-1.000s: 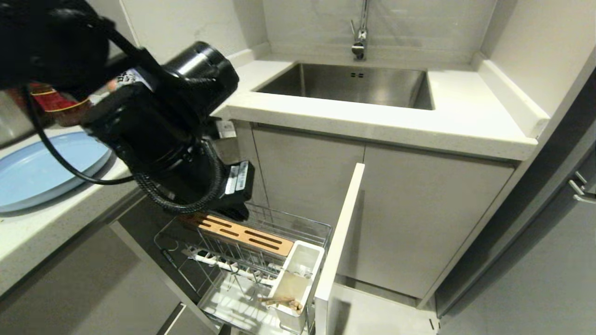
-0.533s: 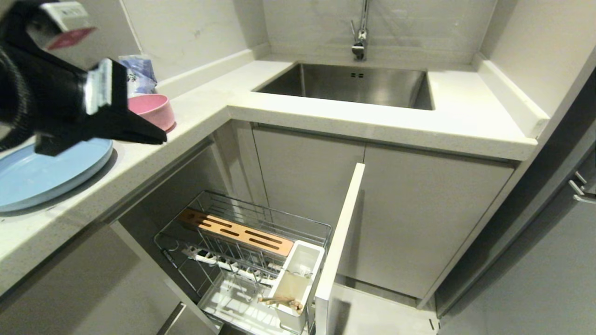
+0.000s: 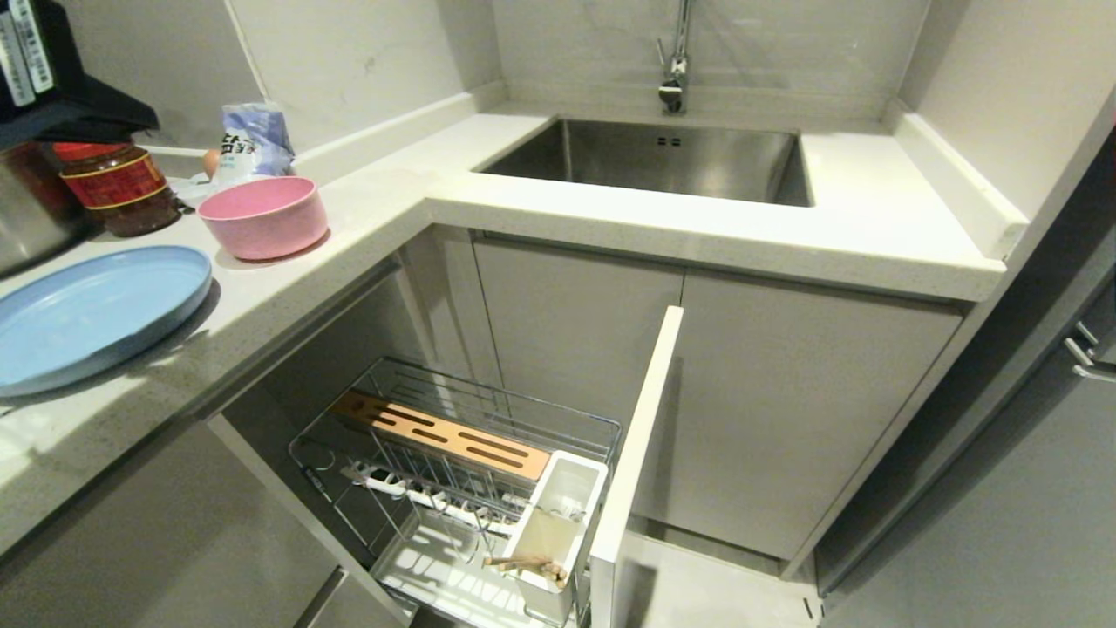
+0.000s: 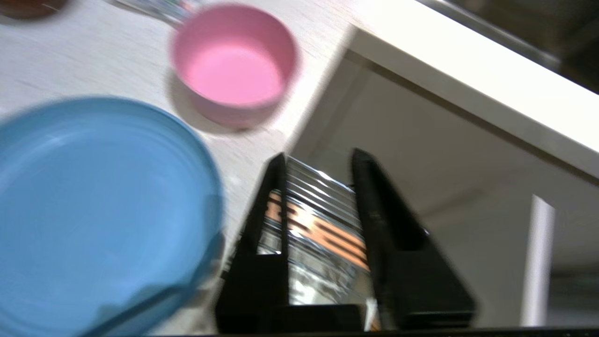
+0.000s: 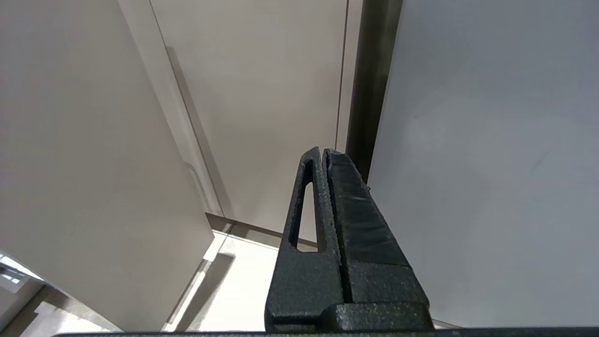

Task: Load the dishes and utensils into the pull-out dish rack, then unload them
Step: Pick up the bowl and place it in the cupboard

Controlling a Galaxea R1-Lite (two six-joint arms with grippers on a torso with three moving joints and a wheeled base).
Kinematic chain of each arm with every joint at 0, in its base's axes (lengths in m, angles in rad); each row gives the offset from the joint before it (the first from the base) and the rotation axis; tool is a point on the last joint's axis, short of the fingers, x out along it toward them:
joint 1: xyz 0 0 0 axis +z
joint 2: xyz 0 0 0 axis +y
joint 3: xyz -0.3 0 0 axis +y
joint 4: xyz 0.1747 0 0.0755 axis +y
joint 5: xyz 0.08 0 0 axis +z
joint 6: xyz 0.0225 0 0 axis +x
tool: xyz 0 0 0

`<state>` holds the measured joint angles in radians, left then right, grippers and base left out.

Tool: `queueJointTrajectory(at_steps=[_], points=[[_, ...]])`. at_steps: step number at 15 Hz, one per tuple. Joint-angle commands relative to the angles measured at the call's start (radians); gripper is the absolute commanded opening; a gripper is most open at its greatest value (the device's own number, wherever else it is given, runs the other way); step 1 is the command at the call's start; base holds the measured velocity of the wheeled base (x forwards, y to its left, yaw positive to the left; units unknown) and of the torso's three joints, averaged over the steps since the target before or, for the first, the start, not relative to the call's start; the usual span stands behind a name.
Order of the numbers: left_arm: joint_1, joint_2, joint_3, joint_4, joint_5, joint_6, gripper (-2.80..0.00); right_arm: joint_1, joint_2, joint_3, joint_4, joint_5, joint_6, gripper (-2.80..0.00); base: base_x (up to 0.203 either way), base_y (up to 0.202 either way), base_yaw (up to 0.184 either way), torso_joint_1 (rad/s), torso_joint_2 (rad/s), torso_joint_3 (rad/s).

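The pink bowl (image 3: 261, 216) and the light-blue plate (image 3: 91, 314) stand on the left counter. Below it the pull-out dish rack (image 3: 397, 397) is drawn out, with its wooden bar (image 3: 445, 434), white cup (image 3: 558, 515) and grey front panel (image 3: 636, 453). Wooden chopsticks (image 3: 527, 567) stick out of the cup. Only a black part of my left arm (image 3: 61, 96) shows, high above the counter's left end. In the left wrist view my left gripper (image 4: 319, 154) is open and empty, above the plate (image 4: 93, 210), bowl (image 4: 234, 70) and rack (image 4: 318, 224). My right gripper (image 5: 324, 150) is shut and empty beside cabinet fronts.
A steel sink (image 3: 663, 157) with a tap (image 3: 673, 61) sits at the back of the counter. A red jar (image 3: 118, 187), a printed bag (image 3: 253, 139) and a steel pot (image 3: 22, 218) crowd the counter's left end. An appliance handle (image 3: 1090, 353) juts out at right.
My left arm has risen from over the rack, passed above the plate and gone up to the top left. Its jaws have parted.
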<state>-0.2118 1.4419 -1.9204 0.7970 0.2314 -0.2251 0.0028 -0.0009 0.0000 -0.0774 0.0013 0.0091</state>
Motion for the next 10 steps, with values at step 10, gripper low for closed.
queueJointTrajectory(at_steps=[10], points=[[-0.014,0.384,-0.011,-0.248,0.303,0.144,0.0,0.0,-0.001,0.026,-0.001,0.0,0.001,-2.8,0.0,0.0,0.0,0.0,0.0,0.0]])
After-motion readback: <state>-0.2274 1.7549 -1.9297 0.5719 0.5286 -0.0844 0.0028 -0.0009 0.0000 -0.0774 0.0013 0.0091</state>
